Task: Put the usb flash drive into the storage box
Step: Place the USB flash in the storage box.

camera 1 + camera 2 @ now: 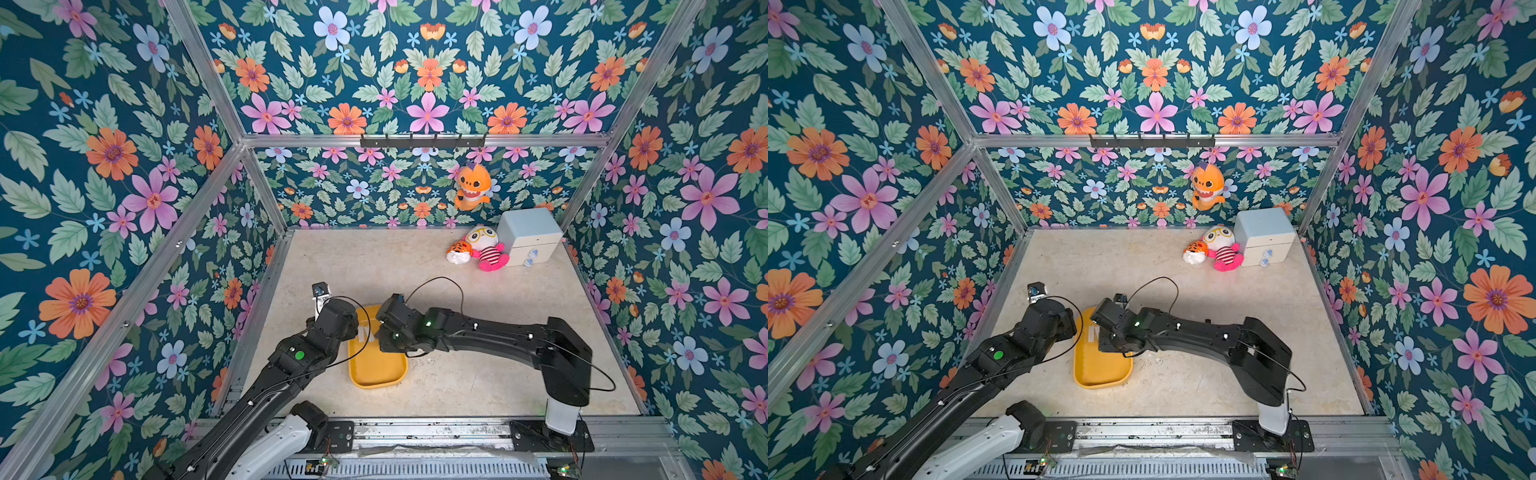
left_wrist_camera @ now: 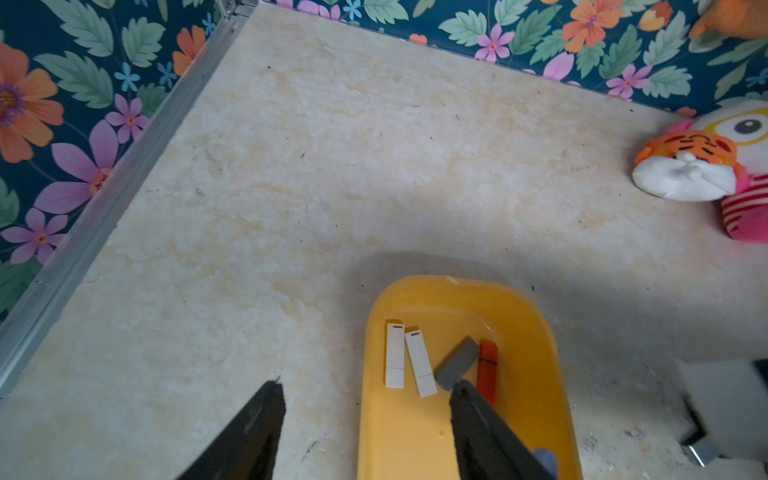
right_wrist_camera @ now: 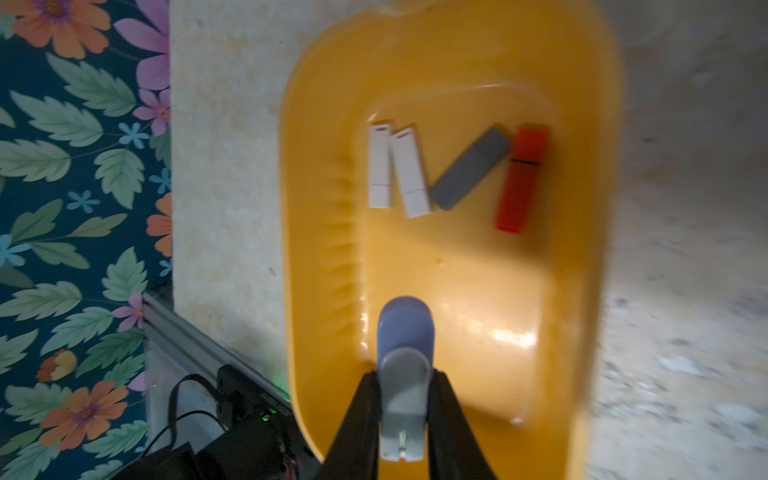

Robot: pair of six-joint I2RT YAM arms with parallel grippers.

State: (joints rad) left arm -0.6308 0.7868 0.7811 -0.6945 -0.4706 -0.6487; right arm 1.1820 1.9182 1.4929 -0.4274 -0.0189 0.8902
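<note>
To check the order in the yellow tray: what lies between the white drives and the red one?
A tilted grey drive, clearest in the right wrist view.

no readable text, labels or signs

storage box (image 1: 376,370) far half hidden from me under left arm (image 1: 328,328) and right arm (image 1: 415,328) in both top views, right wrist view smeared

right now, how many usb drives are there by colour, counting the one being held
white usb drives, in the storage box: 2
grey usb drive, in the box: 1
red usb drive, in the box: 1
blue usb drive, held in the right tool: 1
total: 5
</note>
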